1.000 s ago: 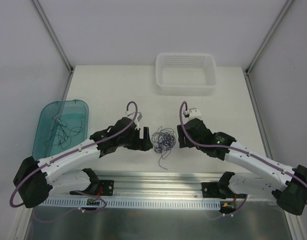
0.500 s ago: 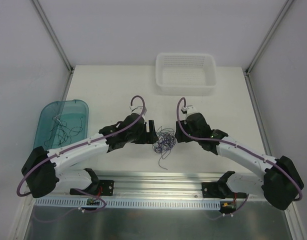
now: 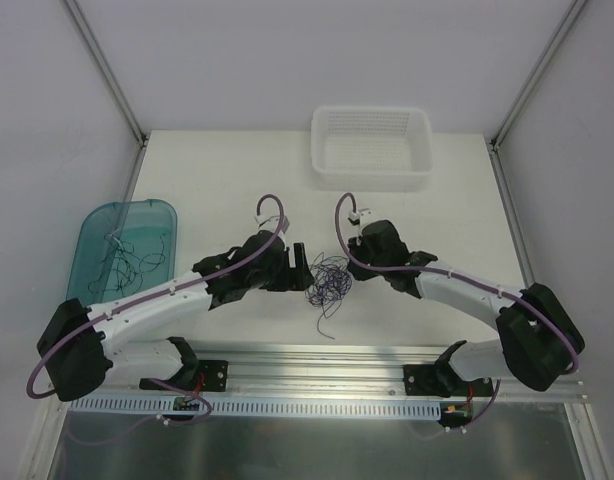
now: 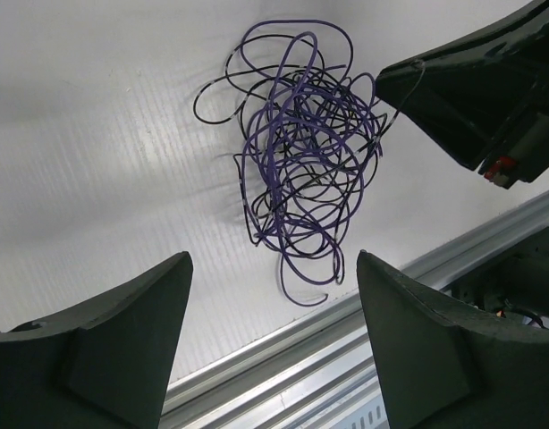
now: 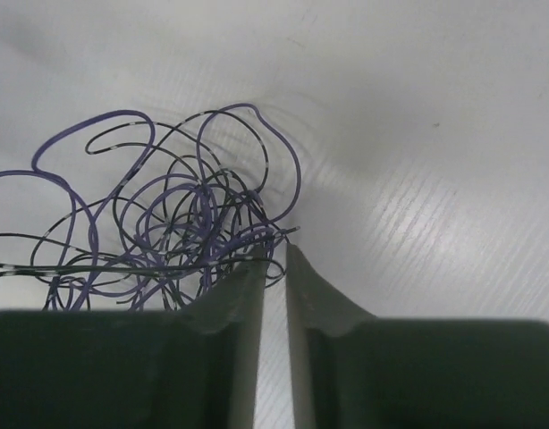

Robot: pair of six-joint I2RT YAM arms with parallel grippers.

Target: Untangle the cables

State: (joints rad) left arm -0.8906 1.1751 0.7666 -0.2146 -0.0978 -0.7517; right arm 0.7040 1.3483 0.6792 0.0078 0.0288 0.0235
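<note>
Tangled purple-black cables (image 3: 328, 280) lie between grippers. Left gripper (image 3: 303, 268) wide open, beside tangle. Right gripper (image 5: 274, 255) nearly closed, tips at tangle's edge; pinch unclear. Teal tray (image 3: 92, 225), far outside left gripper, holds loose strands (image 3: 132, 262). White basket (image 3: 372, 180) beyond both.

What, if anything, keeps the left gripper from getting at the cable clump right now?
Probably nothing; yes, it looks reachable. The left gripper is open, jaws wide, aimed at the cable clump lying on the table just ahead. The right gripper, nearly closed, sits only at the clump's far edge.

White basket (image 3: 371, 182) sits far, teal tray (image 3: 152, 214) left.
</note>
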